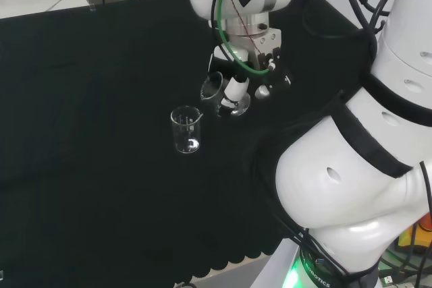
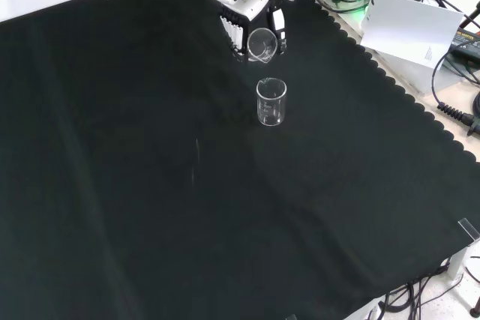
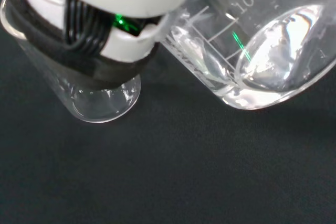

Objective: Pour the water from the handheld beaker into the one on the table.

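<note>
Head view, left to right. Black cloth covers the bench. A clear glass beaker stands upright on the cloth, left of centre, mouth up, spout lip towards the arm. Its contents cannot be judged here. Just right of it and a little farther back, the hand holds a second clear beaker, the handheld beaker, tilted well over, with its mouth turned left towards the standing one. Fingers are curled round the glass. The two beakers are close but apart. Right of the hand, the arm's white links rise large.

Front view, left to right. The cloth is bare across the left half. The hand comes in at top centre, fingers wrapped round the handheld beaker, whose open mouth faces the camera and downward. Directly below it in this view the standing beaker sits upright on the cloth, its rim just under the tilted mouth, with a gap between them. Right of the cloth's scalloped edge lie cables and a white sheet.

Wrist view. Part of the hand, white with black bands, lies across the standing beaker, whose base shows droplets and a thin wet film. Beside it the handheld beaker lies steeply tilted, graduation marks visible, with clear water pooled along its lower wall near the base. No stream is seen between the two vessels.
</note>
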`<state>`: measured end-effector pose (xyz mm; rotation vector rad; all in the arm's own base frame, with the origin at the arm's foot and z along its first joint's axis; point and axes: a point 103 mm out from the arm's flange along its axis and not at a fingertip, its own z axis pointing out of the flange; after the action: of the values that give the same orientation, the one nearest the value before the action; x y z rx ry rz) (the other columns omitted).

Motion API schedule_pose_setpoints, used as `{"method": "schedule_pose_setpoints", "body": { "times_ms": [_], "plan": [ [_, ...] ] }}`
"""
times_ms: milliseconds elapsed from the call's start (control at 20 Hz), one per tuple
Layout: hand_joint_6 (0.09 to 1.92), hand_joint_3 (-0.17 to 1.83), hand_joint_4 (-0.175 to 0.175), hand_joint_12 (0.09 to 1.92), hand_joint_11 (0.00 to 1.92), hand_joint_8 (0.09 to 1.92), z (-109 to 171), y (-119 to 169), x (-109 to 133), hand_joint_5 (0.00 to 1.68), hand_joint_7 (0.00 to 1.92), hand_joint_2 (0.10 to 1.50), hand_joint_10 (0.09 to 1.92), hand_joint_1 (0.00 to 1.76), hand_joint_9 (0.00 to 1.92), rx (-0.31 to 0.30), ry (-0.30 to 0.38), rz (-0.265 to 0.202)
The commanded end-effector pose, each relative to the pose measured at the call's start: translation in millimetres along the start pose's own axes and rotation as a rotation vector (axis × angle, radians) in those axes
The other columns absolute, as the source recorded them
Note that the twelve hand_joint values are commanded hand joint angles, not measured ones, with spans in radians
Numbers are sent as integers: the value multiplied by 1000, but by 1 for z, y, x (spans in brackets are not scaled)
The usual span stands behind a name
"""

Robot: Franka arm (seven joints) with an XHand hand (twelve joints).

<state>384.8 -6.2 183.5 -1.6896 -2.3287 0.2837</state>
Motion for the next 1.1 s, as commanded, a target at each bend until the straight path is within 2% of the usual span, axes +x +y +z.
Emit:
{"method": "schedule_pose_setpoints", "body": {
  "times_ms": [50, 450, 1100],
  "plan": [
    [417, 538, -78, 585, 1503, 140, -2, 4, 12, 1384, 1777, 689, 87, 1201, 1853, 33, -74, 8],
    [474, 559, -67, 593, 1501, 153, -3, 11, 17, 1359, 1773, 684, 87, 1197, 1858, 109, -165, 43],
    [484, 561, -67, 594, 1500, 156, -3, 20, 31, 1354, 1771, 685, 87, 1196, 1860, 172, -273, 76]
  ]
}}
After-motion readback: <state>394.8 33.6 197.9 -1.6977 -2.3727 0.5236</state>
